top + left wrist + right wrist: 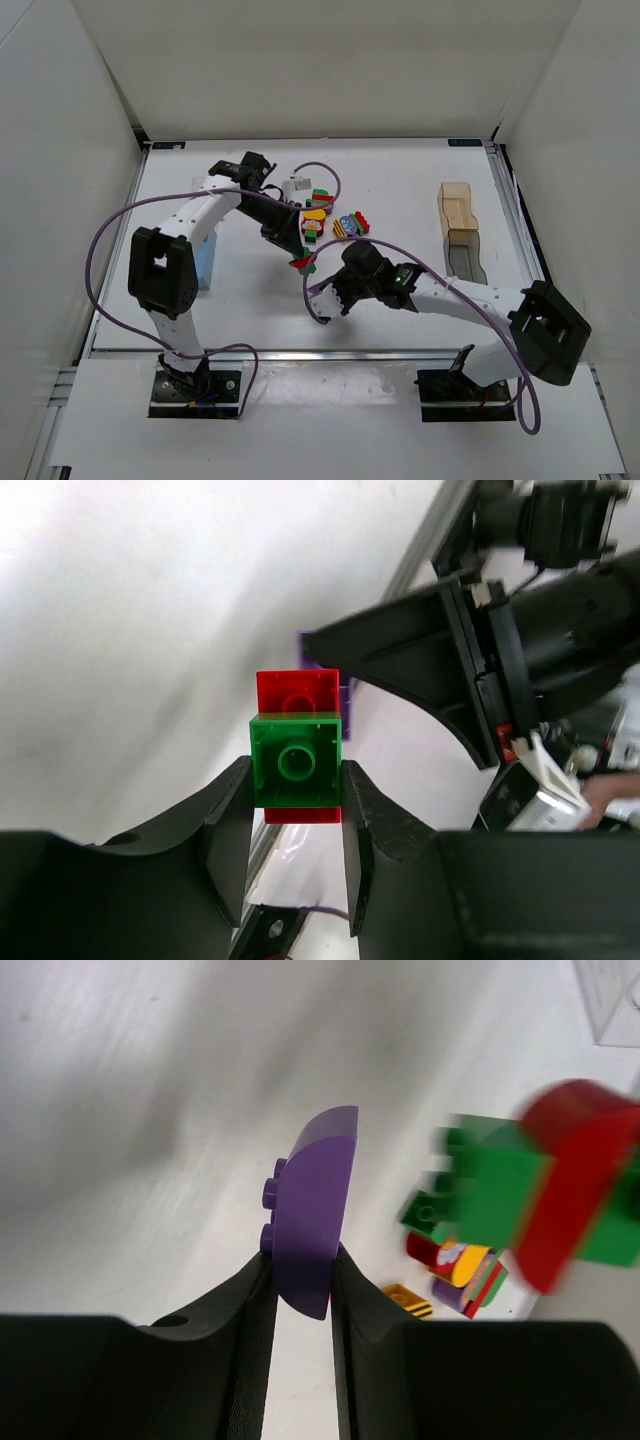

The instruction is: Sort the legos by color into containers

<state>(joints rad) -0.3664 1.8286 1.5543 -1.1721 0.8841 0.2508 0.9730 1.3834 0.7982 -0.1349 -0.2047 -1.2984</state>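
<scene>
My left gripper (297,802) is shut on a green-and-red lego stack (297,763), the green brick squeezed between both fingers; in the top view the left gripper (299,256) holds it just below the pile. My right gripper (303,1278) is shut on a curved purple lego (315,1205), and it sits close beside the left one (324,297) above the table. More legos (333,222) lie in a mixed pile mid-table. The containers are a light blue one (205,265), a clear one (297,187), a tan one (456,205) and a dark smoky one (465,256).
The tan and dark boxes stand in a row near the right table edge (505,230). The light blue box is partly behind the left arm. Purple cables (110,235) loop around both arms. White walls enclose the table.
</scene>
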